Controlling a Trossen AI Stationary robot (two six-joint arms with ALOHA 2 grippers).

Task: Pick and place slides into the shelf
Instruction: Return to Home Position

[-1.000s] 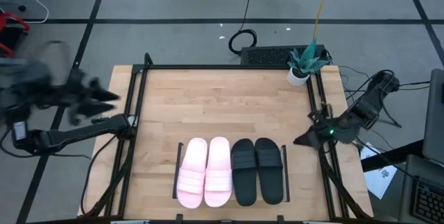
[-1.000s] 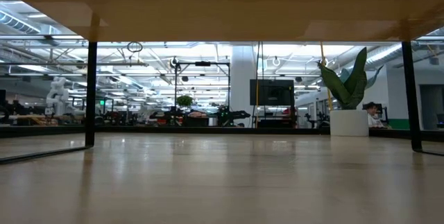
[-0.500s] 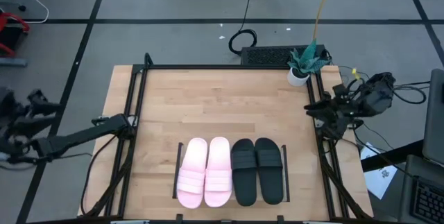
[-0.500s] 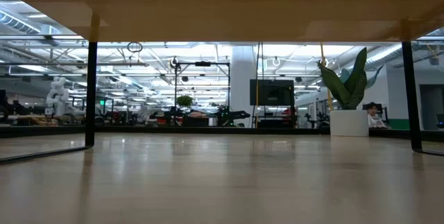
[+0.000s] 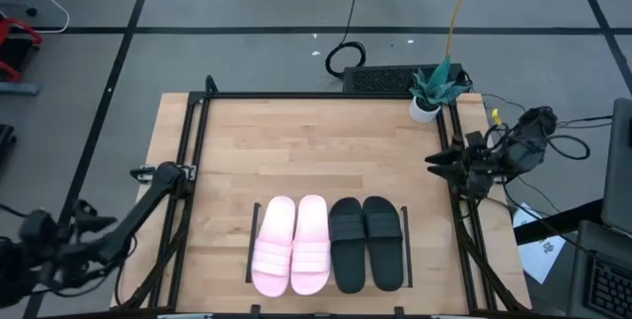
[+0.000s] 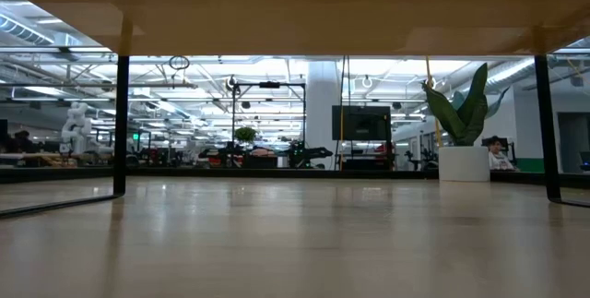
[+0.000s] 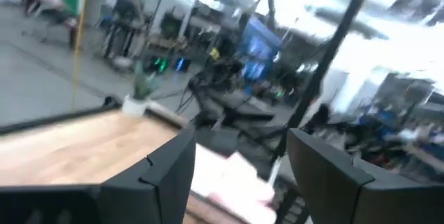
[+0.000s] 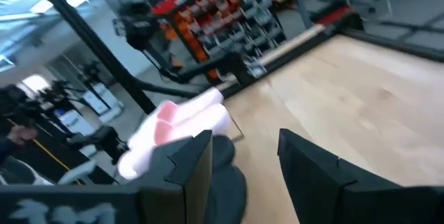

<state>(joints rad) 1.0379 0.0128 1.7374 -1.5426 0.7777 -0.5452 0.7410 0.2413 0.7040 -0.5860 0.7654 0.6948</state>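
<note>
Four slides on the shelf, grippers clear at the sides.
The table (image 5: 316, 141) carries the shelf (image 5: 248, 250). The pink pair (image 5: 292, 245) and black pair (image 5: 367, 243) lie side by side between its rails, so the job looks done. Left gripper (image 7: 241, 141) and right gripper (image 8: 244, 141) hang open and empty, leaving the table free. The low view shows no slides.

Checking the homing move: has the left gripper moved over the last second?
Yes. In the high view the left gripper has swung from beside the wooden table's left edge toward its near-left corner, farther out.
</note>
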